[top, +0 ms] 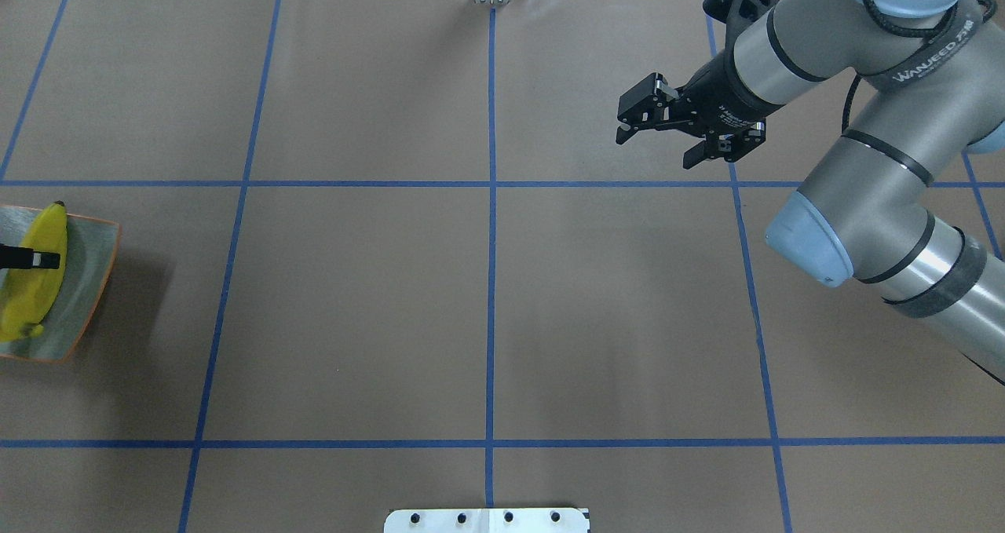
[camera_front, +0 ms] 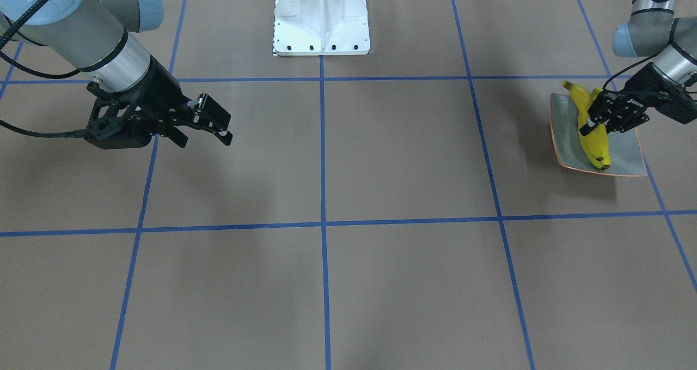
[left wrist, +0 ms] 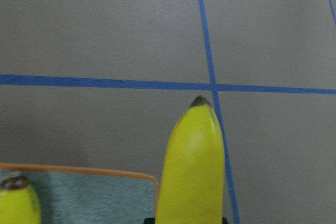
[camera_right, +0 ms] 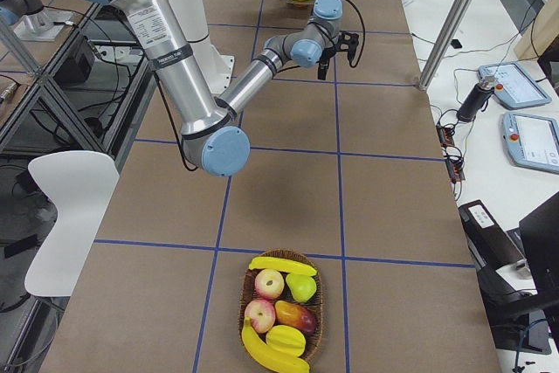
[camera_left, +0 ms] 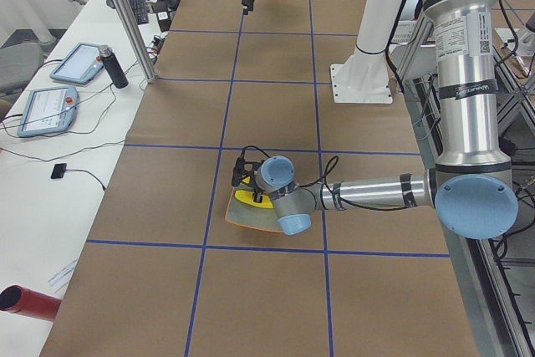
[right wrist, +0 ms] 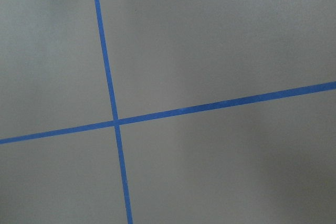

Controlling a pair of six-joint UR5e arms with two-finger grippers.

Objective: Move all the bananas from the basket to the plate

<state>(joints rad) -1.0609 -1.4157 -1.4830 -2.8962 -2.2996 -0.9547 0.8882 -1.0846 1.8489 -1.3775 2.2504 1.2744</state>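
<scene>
Yellow banana (left wrist: 191, 171) is clenched in the left tool (camera_front: 604, 120), its tip past the rim of the plate (camera_front: 626, 153); a second banana (left wrist: 16, 203), mostly cut off, lies on the plate beside it. The right tool (top: 655, 147) hangs spread and empty. Well apart from it, the basket (camera_right: 320, 303) holds two more bananas (camera_right: 282, 264).

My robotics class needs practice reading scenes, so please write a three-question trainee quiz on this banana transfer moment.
1. True or false: the right end effector holds a banana.
2. How many bananas lie in the wicker basket? A none, B two, C five.
3. Fill in: the left end effector is shut on a ____ at the grey-green plate.
Key: 1 false, it is open and empty. 2 B. 3 banana.
</scene>
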